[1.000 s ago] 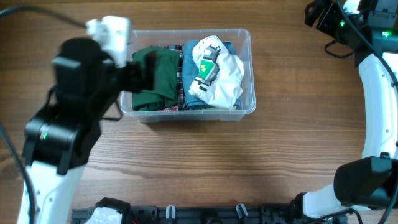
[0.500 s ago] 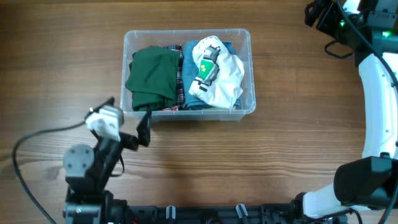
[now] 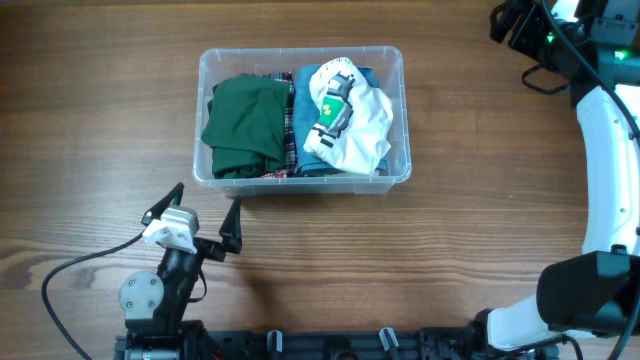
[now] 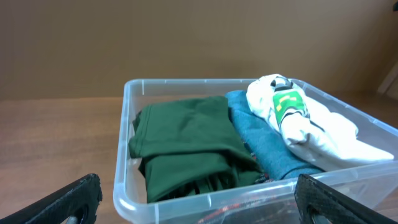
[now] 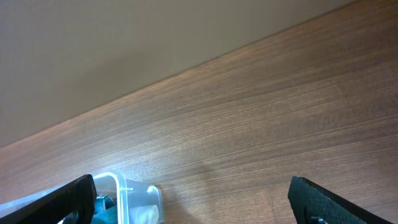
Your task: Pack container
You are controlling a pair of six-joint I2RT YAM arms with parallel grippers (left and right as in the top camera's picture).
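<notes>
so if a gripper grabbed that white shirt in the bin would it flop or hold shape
Probably flop: the white shirt lies bunched and creased over the blue garment. Likely light, so lifting it shouldn't drag the container. Its loose folds may unfurl.

Half-hidden plaid [image 3: 291, 140], maybe shirt, in container [image 3: 300, 51]

Lab-style robot workstation: wood-grain table [image 3: 450, 250], plain tan wall [image 4: 186, 37], white cabled arm [image 3: 605, 150].
</notes>
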